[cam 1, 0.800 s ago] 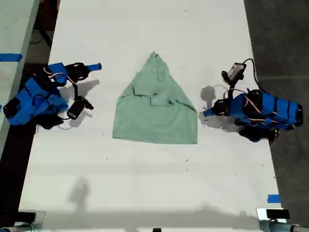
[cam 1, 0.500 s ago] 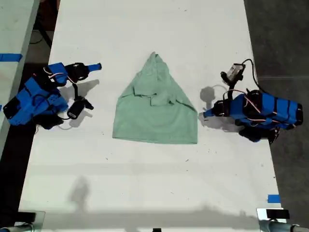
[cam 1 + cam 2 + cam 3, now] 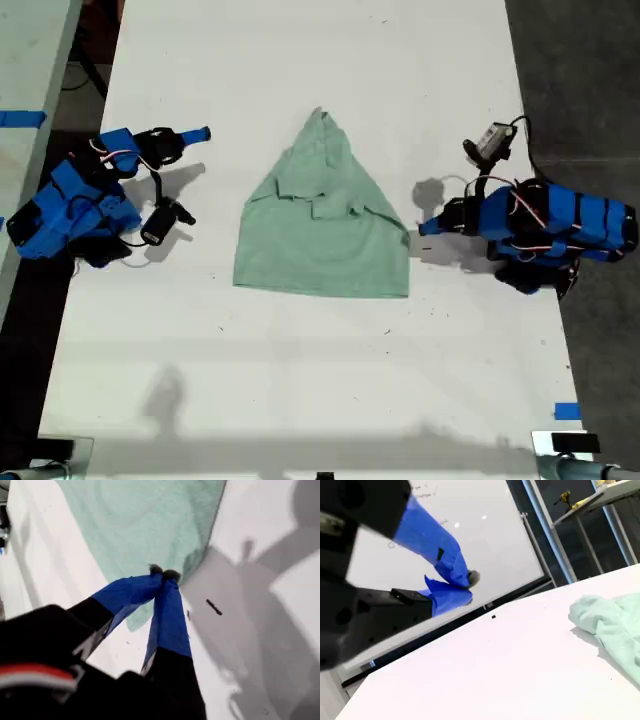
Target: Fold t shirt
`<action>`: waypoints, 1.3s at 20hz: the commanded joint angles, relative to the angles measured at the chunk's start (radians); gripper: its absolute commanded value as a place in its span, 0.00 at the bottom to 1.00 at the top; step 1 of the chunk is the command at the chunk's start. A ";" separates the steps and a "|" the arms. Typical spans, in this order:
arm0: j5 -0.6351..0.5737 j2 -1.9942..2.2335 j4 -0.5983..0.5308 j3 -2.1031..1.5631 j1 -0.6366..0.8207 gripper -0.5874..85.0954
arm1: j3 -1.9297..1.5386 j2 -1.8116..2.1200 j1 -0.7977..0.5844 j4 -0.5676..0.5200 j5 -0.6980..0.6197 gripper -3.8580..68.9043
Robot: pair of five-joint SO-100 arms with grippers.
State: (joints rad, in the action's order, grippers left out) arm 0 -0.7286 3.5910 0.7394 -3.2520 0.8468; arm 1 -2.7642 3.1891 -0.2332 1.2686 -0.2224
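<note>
The pale mint-green t shirt [image 3: 325, 230] lies flat and wrinkled in a rough triangle mid-table, its wide hem toward the exterior view's bottom. My first gripper [image 3: 425, 228] is at the exterior view's right, shut, its tips just off the shirt's hem corner. In the first wrist view its blue fingers [image 3: 170, 605] meet over the t shirt [image 3: 150, 520] edge, with no cloth seen between them. My second gripper [image 3: 197, 137] rests shut at the exterior view's left, well apart from the shirt. In the second wrist view, the second gripper [image 3: 466, 586] sits far from the t shirt [image 3: 615, 625].
The white table [image 3: 300, 380] runs the length of the exterior view. Dark floor [image 3: 580, 60] borders it on that view's right, and another table [image 3: 30, 60] stands on its left. A blue tape mark [image 3: 567, 411] sits near the lower right edge. A whiteboard [image 3: 470, 520] stands behind.
The arm at the exterior view's right has shifted slightly, its gripper tip edging up toward the shirt's corner. The shirt and the other arm have not moved.
</note>
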 commanded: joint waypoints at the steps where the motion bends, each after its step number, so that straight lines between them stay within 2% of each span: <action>1: 0.002 0.008 0.003 -0.037 0.003 0.00 | 0.238 -0.374 0.040 -0.080 0.026 0.06; 4: 0.002 0.008 0.006 -0.037 -0.002 0.00 | 0.163 -0.508 0.041 -0.227 0.092 0.22; 6: 0.000 0.008 0.006 -0.037 -0.005 0.00 | 0.066 -0.540 0.064 -0.319 0.144 0.38; 10: 0.000 0.008 0.006 -0.038 -0.005 0.00 | -0.012 -0.626 0.109 -0.433 0.202 0.47; 13: 0.000 0.008 0.006 -0.038 -0.005 0.00 | 0.018 -0.775 0.121 -0.523 0.207 0.48; 16: 0.000 0.008 0.006 -0.038 -0.005 0.00 | 0.092 -0.954 0.126 -0.627 0.181 0.42; 17: 0.000 0.008 0.008 -0.038 -0.006 0.00 | 0.107 -0.977 0.126 -0.630 0.186 0.25; 18: 0.000 0.008 0.008 -0.038 -0.006 0.00 | 0.110 -0.966 0.124 -0.617 0.209 0.04; 19: 0.000 0.008 0.008 -0.038 -0.006 0.00 | 0.107 -0.942 0.120 -0.591 0.218 0.04; 21: 0.000 0.008 0.008 -0.038 -0.008 0.00 | 0.104 -0.841 0.114 -0.466 0.245 0.04; 23: 0.000 0.008 0.008 -0.038 -0.006 0.00 | 0.109 -0.647 0.097 -0.287 0.255 0.04; 26: -0.002 0.008 0.008 -0.038 -0.005 0.00 | 0.296 -0.448 0.028 -0.021 0.156 0.04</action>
State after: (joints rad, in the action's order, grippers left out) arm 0 -0.7286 3.5910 0.7440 -3.2520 0.8468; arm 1 -2.6292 2.6446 -0.1672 1.1075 -0.0123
